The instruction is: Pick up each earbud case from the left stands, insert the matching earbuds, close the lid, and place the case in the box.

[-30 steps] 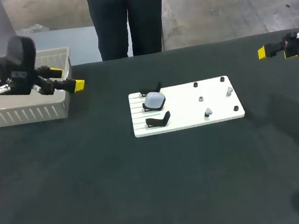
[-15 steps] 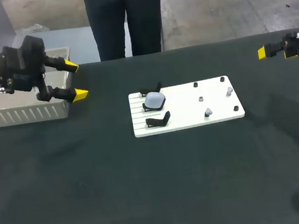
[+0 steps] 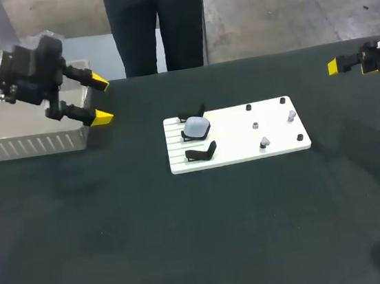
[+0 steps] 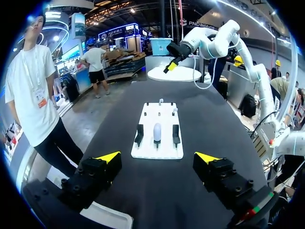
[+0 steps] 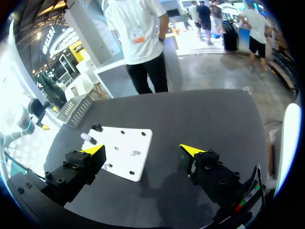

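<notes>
Likely the case (image 3: 196,126) is light: a hard, smooth shell with rounded corners that could slide out of yellow tips pinching near an edge. I'd take it across its broad sides at mid-body, below where the lid should part, with a modest squeeze and a straight lift. The lid hinge is probably the weak point, so no prying.

It looks pale bluish-white, pebble-shaped and glossy, and seems shut, though the seam is too small to tell. It sits on the middle of three black stands (image 3: 202,154) at the left end of a white board (image 3: 246,150) in the middle of the dark bench (image 3: 188,239); the other two are bare. Small pale earbuds (image 3: 264,142) stand on pegs toward the board's right end.

The left gripper (image 3: 101,99) hangs with fingers wide apart and nothing between them, just beside the grey box (image 3: 31,144) and well apart from the case. The right gripper (image 5: 143,150), also spread and empty, is at the bench's far right edge
</notes>
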Motion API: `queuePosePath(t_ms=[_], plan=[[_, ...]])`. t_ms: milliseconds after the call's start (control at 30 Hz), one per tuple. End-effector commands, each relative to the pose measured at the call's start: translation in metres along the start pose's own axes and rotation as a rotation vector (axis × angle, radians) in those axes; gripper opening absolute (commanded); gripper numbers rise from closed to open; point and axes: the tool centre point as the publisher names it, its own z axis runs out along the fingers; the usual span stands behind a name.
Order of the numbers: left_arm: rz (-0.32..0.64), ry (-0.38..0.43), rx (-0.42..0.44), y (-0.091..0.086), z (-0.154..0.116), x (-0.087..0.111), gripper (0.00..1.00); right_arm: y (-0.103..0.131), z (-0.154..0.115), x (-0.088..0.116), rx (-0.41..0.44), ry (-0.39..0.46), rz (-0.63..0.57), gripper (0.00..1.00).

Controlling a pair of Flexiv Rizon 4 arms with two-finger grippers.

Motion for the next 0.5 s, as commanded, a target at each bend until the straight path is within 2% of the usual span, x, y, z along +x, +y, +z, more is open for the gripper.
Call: queuePosePath(t_ms=[33, 267, 367, 500], plan=[[-0.008, -0.042, -0.079, -0.007, 0.02, -0.002, 1.0, -0.001, 0.001, 0.0, -0.004, 0.001, -0.001, 1.0], [-0.003, -0.105, -0.15, -0.02, 0.044, -0.007, 1.0, -0.001, 0.001, 0.0, -0.004, 0.001, -0.001, 1.0], [-0.014, -0.138, -0.143, -0.023, 0.057, -0.008, 1.0, -0.001, 0.001, 0.0, -0.004, 0.001, -0.001, 1.0], [-0.018, -0.162, -0.095, -0.019, 0.079, -0.004, 1.0, -0.001, 0.001, 0.0, -0.004, 0.001, -0.001, 1.0]])
